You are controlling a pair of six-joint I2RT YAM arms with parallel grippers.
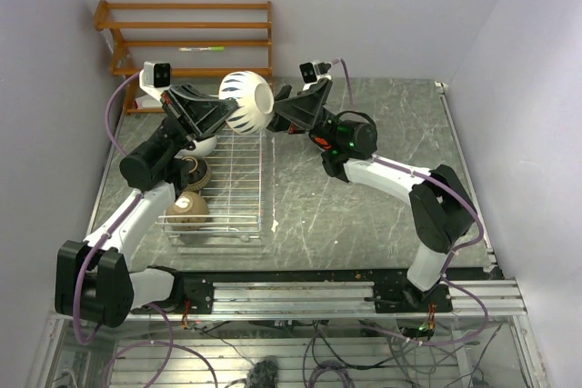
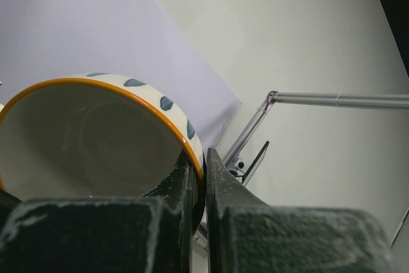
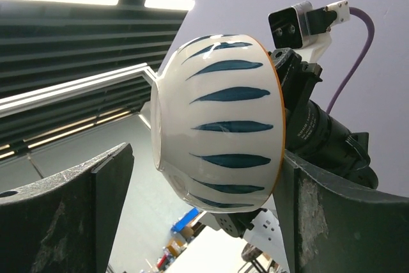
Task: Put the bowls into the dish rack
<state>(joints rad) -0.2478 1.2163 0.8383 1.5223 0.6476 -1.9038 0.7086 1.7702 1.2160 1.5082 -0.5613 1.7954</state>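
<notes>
The white bowl with blue pattern [image 1: 245,102] hangs in the air above the far end of the white wire dish rack [image 1: 238,179]. My left gripper [image 1: 223,114] is shut on its orange-edged rim [image 2: 167,114], one finger inside and one outside [image 2: 199,158]. My right gripper [image 1: 277,115] is open, its fingers [image 3: 108,177] standing wide on either side of the bowl [image 3: 223,126]. A tan-brown bowl [image 1: 188,211], a black-brown bowl [image 1: 194,173] and a cream-white bowl [image 1: 202,144] stand in the rack's left side, partly hidden by my left arm.
A brown wooden slatted shelf [image 1: 191,38] stands against the back wall at the left. A small white object [image 1: 275,223] lies on the grey table [image 1: 364,206] beside the rack's near right corner.
</notes>
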